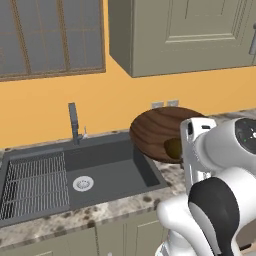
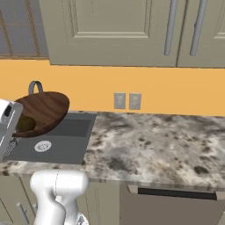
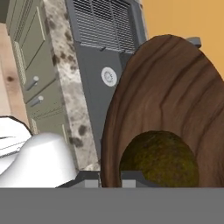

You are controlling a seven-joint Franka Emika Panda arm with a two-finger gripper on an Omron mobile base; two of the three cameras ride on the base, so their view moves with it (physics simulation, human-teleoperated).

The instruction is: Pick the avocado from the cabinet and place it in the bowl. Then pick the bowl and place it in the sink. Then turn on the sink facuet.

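- The gripper (image 3: pixel 111 177) is pinching the near rim of the bowl (image 1: pixel 160 131), one fingertip on each side of the wall, and carrying it tilted in the air.
- The avocado (image 3: pixel 158 158) is lying at the low side of the tilted bowl, next to the gripper, since the slope is letting it settle there.
- The bowl is hanging over the right edge of the sink (image 1: pixel 107 172), above the table (image 2: pixel 154 140), so lowering into the basin looks like the step in hand.
- The sink facuet (image 1: pixel 74 122) is standing untouched behind the basin.
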